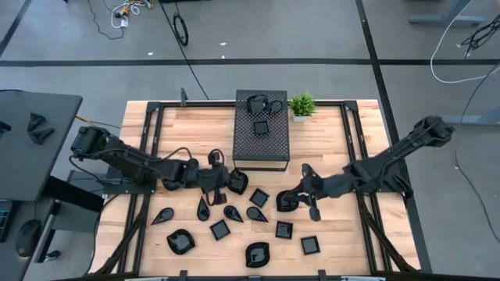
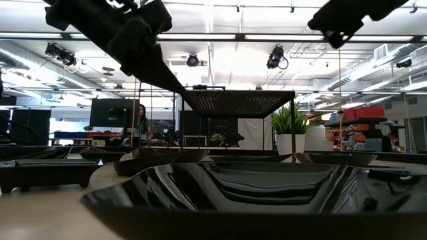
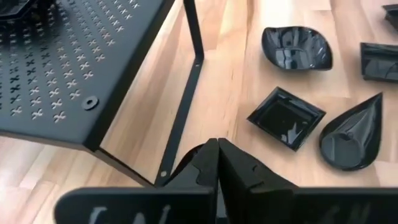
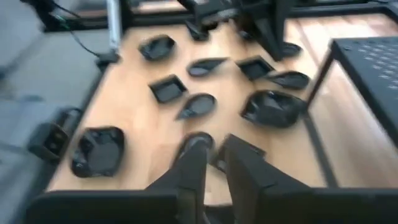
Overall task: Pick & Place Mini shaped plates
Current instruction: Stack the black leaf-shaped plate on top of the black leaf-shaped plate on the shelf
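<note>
Several mini shaped plates, glossy black, lie on the wooden table: a square one (image 1: pixel 259 197), a teardrop (image 1: pixel 233 212), a rounded one (image 1: pixel 181 241). Three more rest on the black perforated box (image 1: pixel 262 144). My left gripper (image 3: pixel 217 155) is shut with nothing between its fingers. It hangs by the box's near left leg (image 3: pixel 186 93), beside a rounded plate (image 1: pixel 240 182). My right gripper (image 4: pixel 214 152) stands slightly open well above a rounded plate (image 1: pixel 286 202), whose rim (image 4: pixel 199 138) shows past one fingertip. My right gripper slants down from the table's right side over the rounded plate. The plate lies flat on the table. The fingers are too high to touch its rim.
A small green potted plant (image 1: pixel 301 105) stands at the box's far right corner. A black metal frame (image 1: pixel 148 156) runs along the table's sides. Plates crowd the near half of the table; bare wood (image 1: pixel 195 133) shows left of the box.
</note>
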Controlling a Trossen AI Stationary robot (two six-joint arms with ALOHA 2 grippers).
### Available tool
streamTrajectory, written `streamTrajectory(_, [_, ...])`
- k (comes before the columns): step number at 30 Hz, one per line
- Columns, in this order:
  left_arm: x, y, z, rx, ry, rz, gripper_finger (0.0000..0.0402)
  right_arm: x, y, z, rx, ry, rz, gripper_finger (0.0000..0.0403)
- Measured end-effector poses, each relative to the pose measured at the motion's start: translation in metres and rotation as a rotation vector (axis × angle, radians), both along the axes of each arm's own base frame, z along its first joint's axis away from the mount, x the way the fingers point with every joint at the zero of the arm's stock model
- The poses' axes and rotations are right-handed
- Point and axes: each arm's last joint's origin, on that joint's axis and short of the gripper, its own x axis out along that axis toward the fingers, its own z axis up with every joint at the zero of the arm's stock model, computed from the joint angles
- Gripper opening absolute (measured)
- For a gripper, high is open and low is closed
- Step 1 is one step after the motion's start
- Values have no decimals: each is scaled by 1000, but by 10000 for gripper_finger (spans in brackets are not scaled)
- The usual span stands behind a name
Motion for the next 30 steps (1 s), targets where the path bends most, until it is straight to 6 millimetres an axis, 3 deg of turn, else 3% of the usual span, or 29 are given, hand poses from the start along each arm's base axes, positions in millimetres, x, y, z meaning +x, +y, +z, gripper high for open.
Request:
streamTrajectory(3, [1, -3, 2, -5, -20, -9, 11, 0, 7, 3, -28, 30, -46, 80])
streamTrajectory(7, [1, -5, 2, -30, -35, -3, 9, 1, 13, -8, -18, 84, -51, 105])
streamTrajectory(16, [3, -1, 5, -9, -60, 0, 9, 4, 21, -63, -152, 372, 94, 175])
streamTrajectory(24, [5, 4, 6, -9, -77, 19, 8, 12, 30, -107, -386, 516, 297, 160])
streamTrajectory(30, [5, 3, 7, -12, -85, 17, 8, 15, 30, -117, -476, 524, 286, 120])
